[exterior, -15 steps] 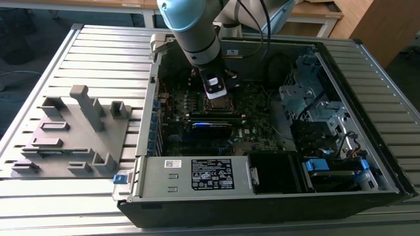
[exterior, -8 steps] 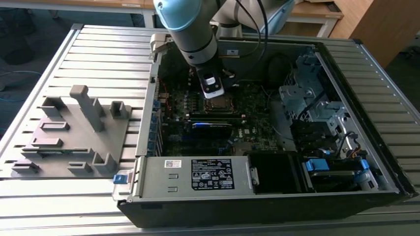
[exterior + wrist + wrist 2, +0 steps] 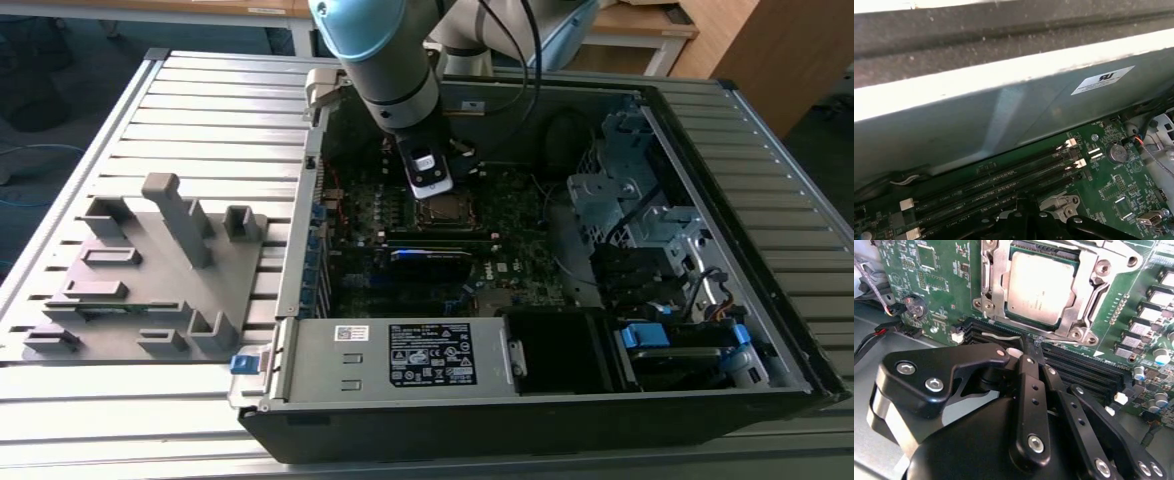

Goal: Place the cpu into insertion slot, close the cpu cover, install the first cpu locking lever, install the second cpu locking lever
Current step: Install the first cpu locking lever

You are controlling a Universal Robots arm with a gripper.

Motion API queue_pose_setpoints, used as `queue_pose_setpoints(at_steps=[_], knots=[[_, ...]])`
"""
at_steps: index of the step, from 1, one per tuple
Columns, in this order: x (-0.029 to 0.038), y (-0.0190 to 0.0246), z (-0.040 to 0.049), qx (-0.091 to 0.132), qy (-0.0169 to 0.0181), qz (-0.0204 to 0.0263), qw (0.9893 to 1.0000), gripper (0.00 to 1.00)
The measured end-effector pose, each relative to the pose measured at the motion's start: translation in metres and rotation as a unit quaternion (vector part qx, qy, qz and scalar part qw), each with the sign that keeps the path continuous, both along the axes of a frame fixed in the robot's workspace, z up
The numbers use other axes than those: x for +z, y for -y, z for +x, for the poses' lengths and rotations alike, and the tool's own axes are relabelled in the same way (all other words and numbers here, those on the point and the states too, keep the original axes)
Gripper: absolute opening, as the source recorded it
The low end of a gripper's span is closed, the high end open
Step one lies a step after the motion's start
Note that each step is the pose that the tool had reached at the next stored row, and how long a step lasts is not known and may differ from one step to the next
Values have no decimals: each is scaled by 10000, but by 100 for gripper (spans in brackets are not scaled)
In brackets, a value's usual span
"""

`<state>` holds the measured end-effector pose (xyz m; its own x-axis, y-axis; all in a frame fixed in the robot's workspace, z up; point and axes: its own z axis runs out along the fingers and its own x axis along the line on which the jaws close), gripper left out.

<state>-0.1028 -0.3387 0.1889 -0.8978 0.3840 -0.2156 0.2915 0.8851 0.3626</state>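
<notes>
1. Exterior view: the arm reaches down into the open black computer case [image 3: 534, 430]. The gripper [image 3: 430, 186] is low over the green board, just beside the insertion slot [image 3: 446, 212].
2. The same view takes in the wider room: a ribbed aluminium table [image 3: 200, 110], a grey moulded fixture [image 3: 147, 270] on the exterior view's left, and a grey metal box [image 3: 400, 355] with a label at the case's near edge.
3. Second wrist view gives the close detail. The cpu [image 3: 1040, 287] is seated in the slot, flat, with a dull brushed-silver top.
4. The cpu cover [image 3: 999, 285] lies down around it. It is a stamped shiny frame, and the chip shows through its square window.
5. A thin wire lever [image 3: 996, 334] runs along the socket edge, between the cover and the long black memory slots [image 3: 1079, 367].
6. The gripper [image 3: 1033, 347] is matte black linkage with silver pivot screws. The fingers are drawn together with no gap visible, and the tips sit right at the wire. I can't tell whether the wire is pinched between them.
7. A coin battery [image 3: 916, 305] sits on the board, well apart from the socket.
8. First wrist view looks the other way. It shows a grey sheet-metal wall [image 3: 1004, 115] with a white sticker [image 3: 1102, 80], the memory slots [image 3: 1004, 180] with white latches, and the battery [image 3: 1116, 152].
</notes>
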Motion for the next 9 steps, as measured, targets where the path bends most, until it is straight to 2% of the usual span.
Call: queue_pose_setpoints(at_steps=[9], knots=[[-2, -4, 39, -18, 1, -43, 10000, 10]])
